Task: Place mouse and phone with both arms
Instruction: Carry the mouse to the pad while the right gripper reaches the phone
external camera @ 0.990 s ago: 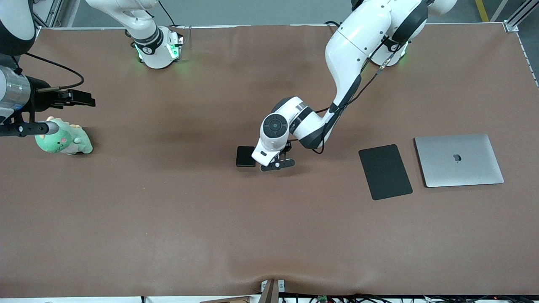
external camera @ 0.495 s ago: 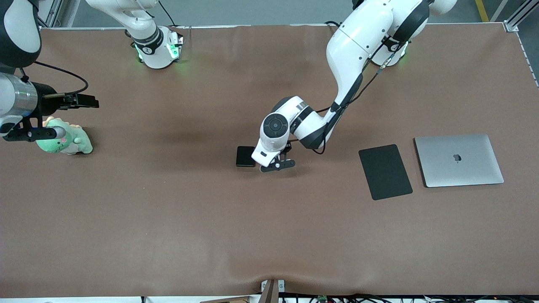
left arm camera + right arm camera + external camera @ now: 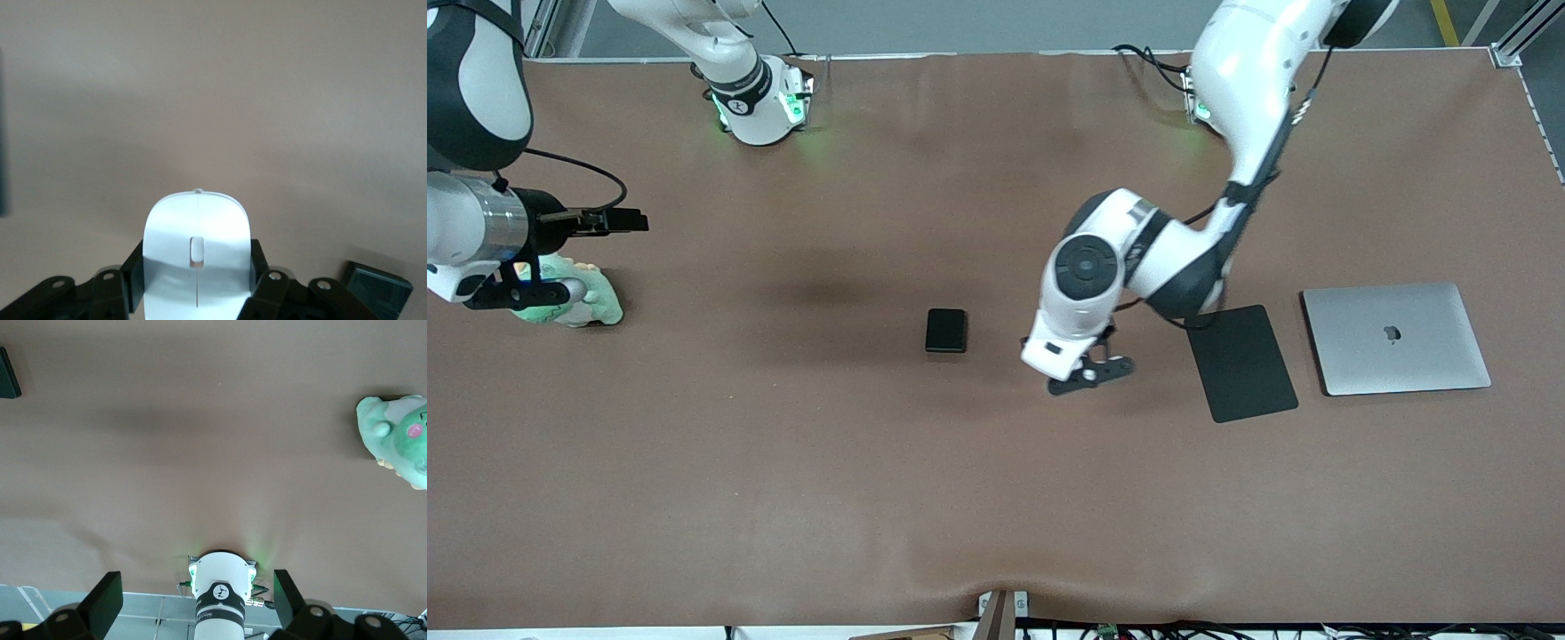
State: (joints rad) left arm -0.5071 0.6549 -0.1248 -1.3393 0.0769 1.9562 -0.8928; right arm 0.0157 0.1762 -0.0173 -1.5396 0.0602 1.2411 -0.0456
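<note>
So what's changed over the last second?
The left pincer, shut on the mouse, has lifted away from beside the phone and swung toward the mouse pad. The right pincer, open, drifted slightly over the plush toy. Phone, pad and laptop stayed put.

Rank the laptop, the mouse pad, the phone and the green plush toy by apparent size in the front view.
1. laptop
2. mouse pad
3. green plush toy, partly hidden by the right arm, so unsure
4. phone
</note>
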